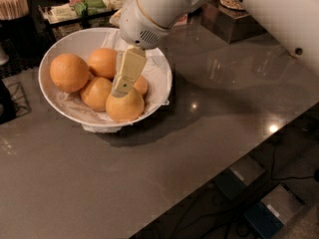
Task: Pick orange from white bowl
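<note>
Starting at the far left, spotting a holder of pale sticks [12, 4] at the back, and just right of it a dark tray of packets [82, 6]. Finding the white bowl [46, 78] sitting on the grey tabletop [199, 113] in the left half, lined with crumpled white paper [155, 76] and holding five fruits. Placing the orange [69, 72] at the bowl's left side, lying free on the lining, just beside a second fruit [103, 61] behind and right of it. Seeing a third fruit [95, 93] below that, then the front fruit [124, 106] by the near rim. Tracing the pincer [119, 89] slanting down from the white arm [159, 6] into the bowl's middle, ending in a cream tip right at the top of the front fruit and covering part of a smaller fruit [141, 85] behind; unable to tell whether spread or pressed together; keeping apart from the orange, with other fruits between. Ending at the right with a dark box [234, 24] at the tabletop's back.
</note>
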Robot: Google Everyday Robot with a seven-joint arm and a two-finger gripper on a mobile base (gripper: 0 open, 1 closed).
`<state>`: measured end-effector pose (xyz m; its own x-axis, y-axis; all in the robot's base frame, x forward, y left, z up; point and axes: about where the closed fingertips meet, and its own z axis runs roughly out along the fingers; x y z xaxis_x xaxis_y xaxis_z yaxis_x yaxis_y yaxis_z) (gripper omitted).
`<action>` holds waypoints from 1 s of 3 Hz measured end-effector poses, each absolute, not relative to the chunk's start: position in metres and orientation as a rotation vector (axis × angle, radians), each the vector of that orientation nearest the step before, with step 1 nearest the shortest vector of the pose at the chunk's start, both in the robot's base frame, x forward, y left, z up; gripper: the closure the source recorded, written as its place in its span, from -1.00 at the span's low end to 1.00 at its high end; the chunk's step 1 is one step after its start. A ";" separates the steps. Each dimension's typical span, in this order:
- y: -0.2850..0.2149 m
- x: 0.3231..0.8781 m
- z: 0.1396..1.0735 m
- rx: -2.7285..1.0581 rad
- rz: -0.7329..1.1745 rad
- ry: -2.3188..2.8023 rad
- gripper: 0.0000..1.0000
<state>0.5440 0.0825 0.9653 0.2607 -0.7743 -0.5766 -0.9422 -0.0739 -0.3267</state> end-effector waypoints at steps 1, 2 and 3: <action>0.116 0.535 0.949 -1.902 0.445 1.515 -1.00; 0.116 0.535 0.949 -1.903 0.445 1.514 -1.00; 0.135 0.544 0.947 -1.952 0.449 1.461 -1.00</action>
<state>0.5440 0.1346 0.9465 0.3203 -0.7186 -0.6173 -0.9413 -0.1677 -0.2931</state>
